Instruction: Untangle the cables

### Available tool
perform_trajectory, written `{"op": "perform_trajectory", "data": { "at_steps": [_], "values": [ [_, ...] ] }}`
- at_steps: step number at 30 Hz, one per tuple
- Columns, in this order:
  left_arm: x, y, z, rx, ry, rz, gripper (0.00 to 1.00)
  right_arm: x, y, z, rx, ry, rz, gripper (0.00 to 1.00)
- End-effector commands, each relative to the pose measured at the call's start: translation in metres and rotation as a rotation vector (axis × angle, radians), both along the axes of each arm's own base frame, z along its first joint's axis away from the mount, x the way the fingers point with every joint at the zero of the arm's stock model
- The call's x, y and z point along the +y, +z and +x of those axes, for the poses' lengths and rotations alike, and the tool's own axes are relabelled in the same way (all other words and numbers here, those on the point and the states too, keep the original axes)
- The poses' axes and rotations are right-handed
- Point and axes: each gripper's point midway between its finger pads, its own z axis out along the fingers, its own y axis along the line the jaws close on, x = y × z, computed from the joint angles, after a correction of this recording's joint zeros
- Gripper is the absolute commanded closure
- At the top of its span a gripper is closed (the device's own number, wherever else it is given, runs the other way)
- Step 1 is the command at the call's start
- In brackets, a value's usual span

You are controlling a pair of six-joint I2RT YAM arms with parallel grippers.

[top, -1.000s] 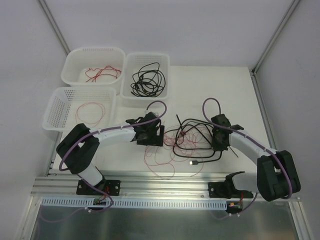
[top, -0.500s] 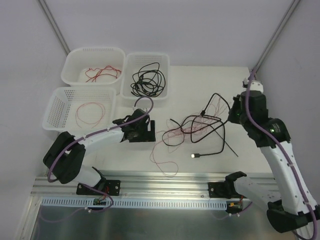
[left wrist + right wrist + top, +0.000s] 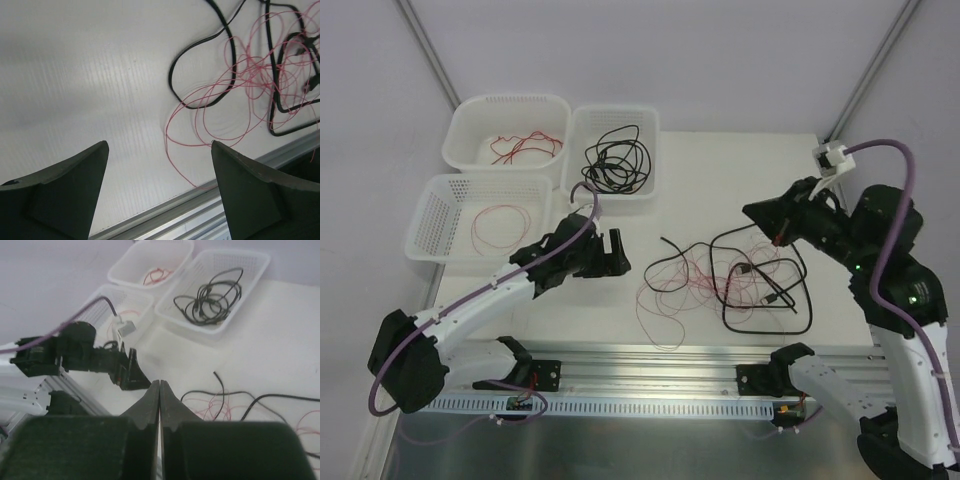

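Note:
The cables (image 3: 740,280) lie tangled on the white table: thin red wires (image 3: 670,290) looped through thicker black cables (image 3: 765,300). My left gripper (image 3: 615,250) hovers left of the tangle, open and empty. In the left wrist view the left gripper (image 3: 159,145) has bare table between its fingers, and the red wires (image 3: 240,75) and a black cable loop (image 3: 200,102) lie ahead to the right. My right gripper (image 3: 755,212) is raised above the tangle's right side. The right gripper (image 3: 159,381) is shut, with nothing visible between its fingers.
Three white baskets stand at the back left: one (image 3: 510,105) holds red wire, one (image 3: 615,112) holds a coiled black cable, and one (image 3: 440,190) holds a red loop. An aluminium rail (image 3: 650,355) runs along the table's near edge.
My right arm has lifted away from the table and moved toward its far side. The tangle has shifted right and the black cable lies in new loops. My left arm has drawn back left, still open.

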Motion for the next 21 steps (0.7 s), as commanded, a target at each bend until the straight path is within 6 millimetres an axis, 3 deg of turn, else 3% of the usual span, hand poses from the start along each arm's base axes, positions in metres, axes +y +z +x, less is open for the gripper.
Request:
{"op": "perform_trajectory", "data": {
  "at_steps": [1, 2, 4, 6, 7, 8, 9, 11, 12, 14, 17, 21],
  "values": [
    [-0.003, 0.023, -0.004, -0.052, -0.041, -0.060, 0.15, 0.015, -0.065, 0.013, 0.215, 0.036, -0.043, 0.99],
    [-0.004, 0.026, -0.005, -0.057, -0.057, -0.068, 0.13, 0.006, -0.110, 0.020, 0.322, -0.035, -0.098, 0.96],
    [-0.008, 0.025, -0.010, -0.041, -0.089, -0.080, 0.11, -0.024, -0.154, 0.034, 0.397, -0.223, -0.203, 0.92],
    [-0.009, 0.017, -0.011, -0.018, -0.098, -0.063, 0.10, -0.045, -0.211, 0.032, 0.546, -0.325, -0.290, 0.84],
    [-0.008, 0.013, -0.008, -0.017, -0.094, -0.045, 0.10, -0.047, -0.227, 0.033, 0.583, -0.343, -0.296, 0.79],
    [-0.008, 0.009, -0.006, -0.014, -0.094, -0.032, 0.09, -0.049, -0.240, 0.033, 0.608, -0.358, -0.297, 0.62],
    [-0.010, 0.005, -0.001, -0.003, -0.095, -0.011, 0.09, -0.053, -0.267, 0.027, 0.664, -0.375, -0.320, 0.52],
    [-0.012, 0.000, 0.007, -0.002, -0.102, 0.024, 0.09, -0.053, -0.282, 0.029, 0.688, -0.393, -0.310, 0.34],
    [-0.018, -0.005, 0.017, 0.004, -0.121, 0.055, 0.10, -0.054, -0.296, 0.025, 0.720, -0.395, -0.322, 0.29],
    [-0.027, -0.006, 0.029, -0.004, -0.160, 0.079, 0.11, -0.053, -0.300, 0.026, 0.722, -0.402, -0.304, 0.20],
    [-0.060, -0.004, 0.059, -0.056, -0.328, 0.117, 0.15, -0.047, -0.296, 0.023, 0.702, -0.376, -0.277, 0.13],
    [-0.081, -0.009, 0.088, -0.141, -0.489, 0.192, 0.20, -0.037, -0.282, 0.018, 0.639, -0.319, -0.242, 0.04]
  ]
}}
